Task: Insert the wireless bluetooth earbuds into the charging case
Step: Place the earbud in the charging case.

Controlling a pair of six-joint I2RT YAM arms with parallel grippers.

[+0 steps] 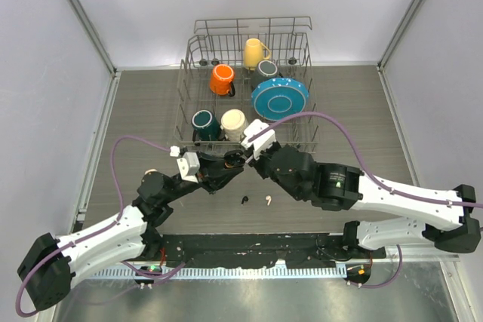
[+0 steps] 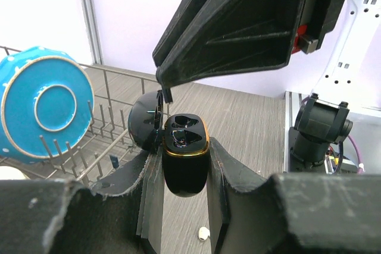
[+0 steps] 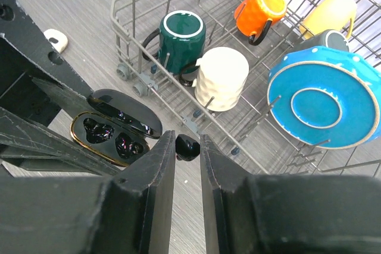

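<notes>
Earbuds counted, three: the right wrist view alone shows one black earbud pinched in the closed right gripper, just beside the open charging case. The top view adds a second black earbud and one white earbud, lying side by side on the table. The left gripper is clamped on the case body.

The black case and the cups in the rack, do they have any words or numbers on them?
None can be read: the charging case, the black earbud, the green mug and the blue plate show no writing.
</notes>
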